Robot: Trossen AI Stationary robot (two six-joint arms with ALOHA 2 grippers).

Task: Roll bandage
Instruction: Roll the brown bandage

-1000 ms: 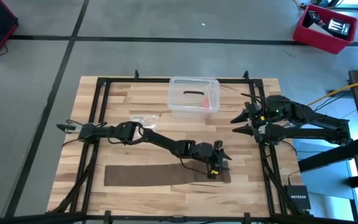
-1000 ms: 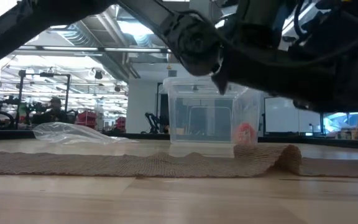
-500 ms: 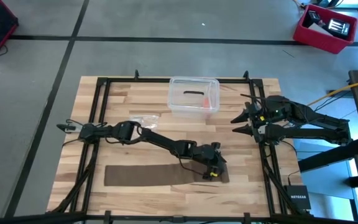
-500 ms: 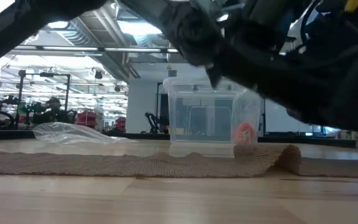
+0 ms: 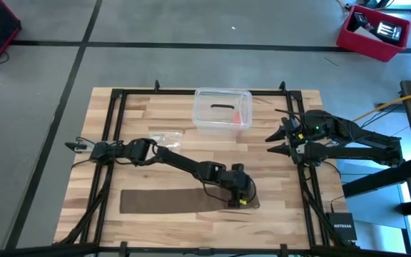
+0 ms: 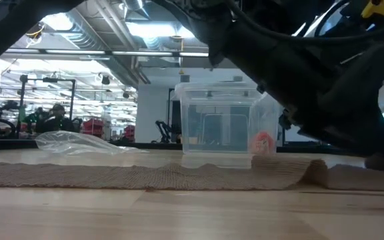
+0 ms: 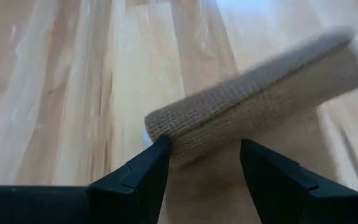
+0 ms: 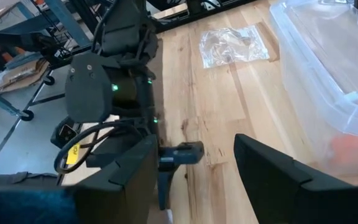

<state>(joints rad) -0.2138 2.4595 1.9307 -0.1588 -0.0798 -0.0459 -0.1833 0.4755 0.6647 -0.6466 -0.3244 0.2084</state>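
One end of the brown bandage [image 5: 184, 200] curls over between the left hand's [image 7: 201, 163] spread fingers.

Bright overhead light; the bandage [image 7: 253, 106] roll looks slightly blurred.

A clear plastic box [image 5: 222, 111] is sitting at the far middle of the wooden surface [image 5: 141, 118], with something orange-red showing inside. A small clear plastic bag [image 5: 165, 135] is lying nearby to its left. A red bin [image 5: 373, 32] is standing on the floor at far right.

Two dark jointed arms, black cables along them, yellow marking on the left gripper [image 5: 238, 198]
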